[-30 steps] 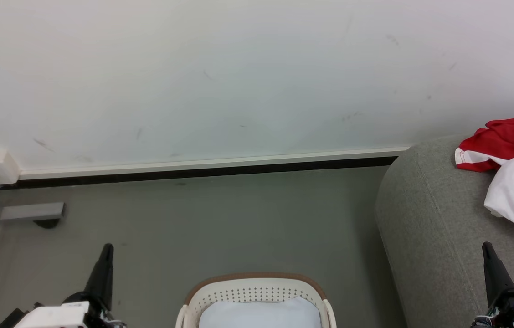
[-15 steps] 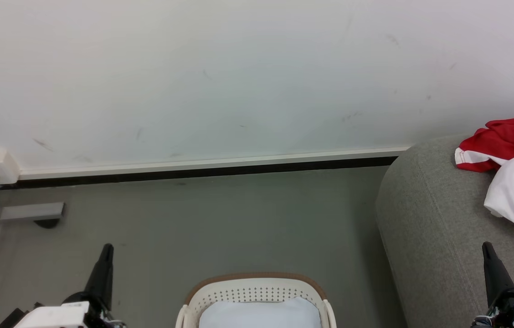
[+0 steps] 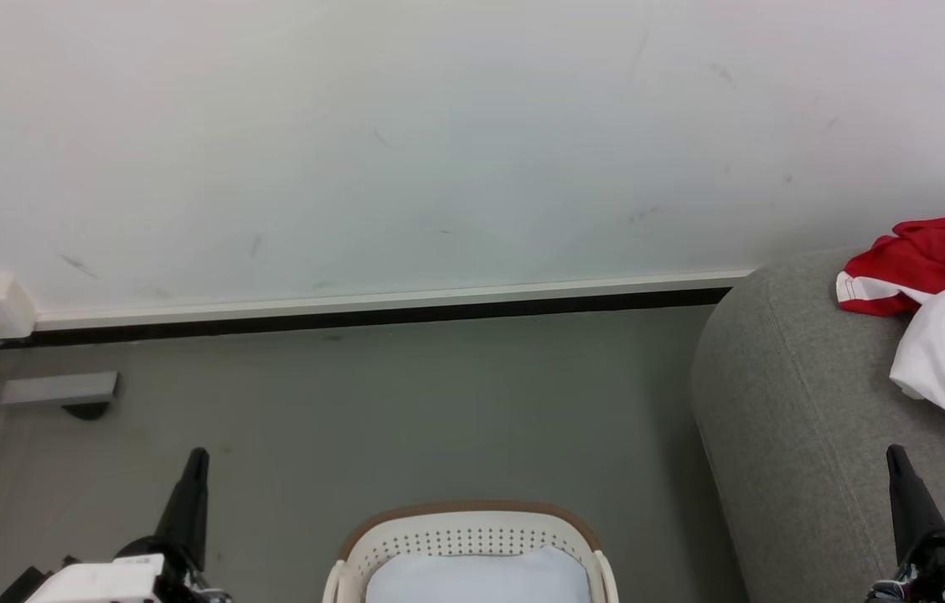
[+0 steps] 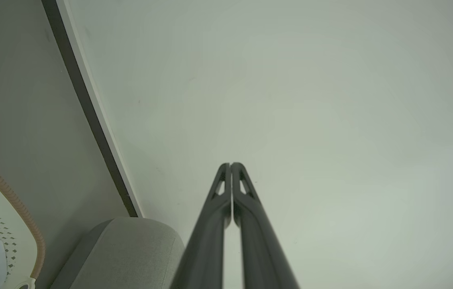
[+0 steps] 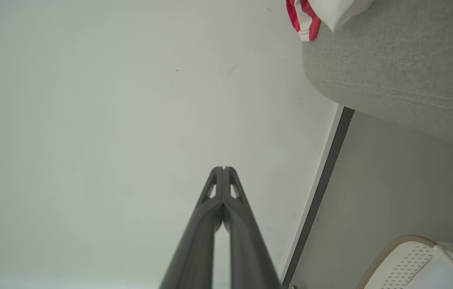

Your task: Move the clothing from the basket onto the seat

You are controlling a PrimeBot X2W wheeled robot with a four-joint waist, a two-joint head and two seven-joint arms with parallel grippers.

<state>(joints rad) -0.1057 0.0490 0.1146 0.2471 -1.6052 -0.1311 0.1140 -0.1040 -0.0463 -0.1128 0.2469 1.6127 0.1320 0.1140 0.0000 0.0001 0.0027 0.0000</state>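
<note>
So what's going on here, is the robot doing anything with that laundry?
Nothing is being handled right now. The robot's left claw and right claw are both shut and empty, raised on either side of the basket. The basket stands on the floor with a pale bluish-white item inside. Red and white clothing lies crumpled on the grey sofa to the robot's right.

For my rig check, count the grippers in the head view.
2: left gripper lower left, beside the basket; right gripper lower right, by the sofa. Both shut.
</note>
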